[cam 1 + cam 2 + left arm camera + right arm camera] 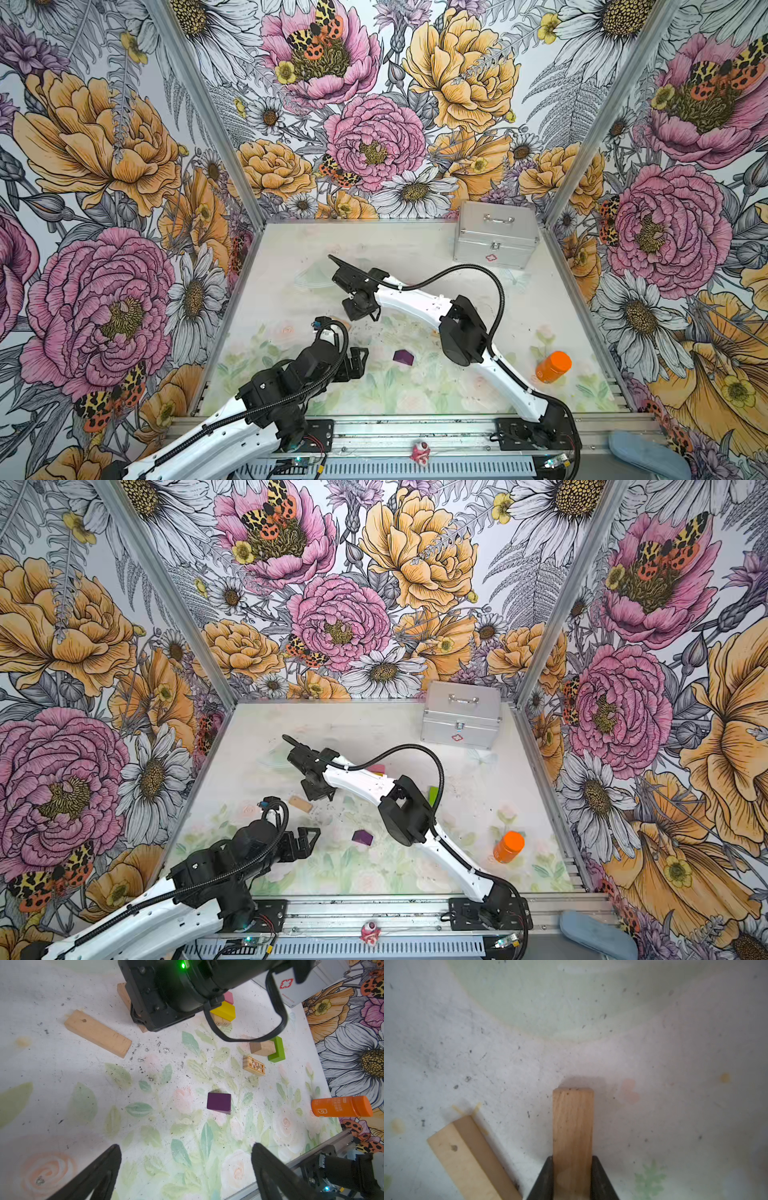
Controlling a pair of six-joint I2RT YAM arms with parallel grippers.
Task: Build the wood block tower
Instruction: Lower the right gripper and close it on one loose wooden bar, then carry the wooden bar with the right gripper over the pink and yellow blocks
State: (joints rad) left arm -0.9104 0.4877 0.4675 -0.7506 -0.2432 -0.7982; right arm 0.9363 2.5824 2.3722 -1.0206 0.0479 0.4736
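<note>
Wood blocks (262, 1048) lie scattered over the table (62, 1088), tan, yellow, green, purple. Right gripper (572, 1158) is clamped on one tan plank (572, 1118) near the table's middle, its gripped end out of frame. Left gripper (186, 1146) hangs wide apart near the purple block (218, 1103). Pink block (228, 997) sits half hidden behind the right arm (176, 987).

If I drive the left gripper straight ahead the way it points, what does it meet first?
Probably the purple block, lying ahead of the open left gripper with bare table between. Depth is unclear, so it could pass just over it.
</note>
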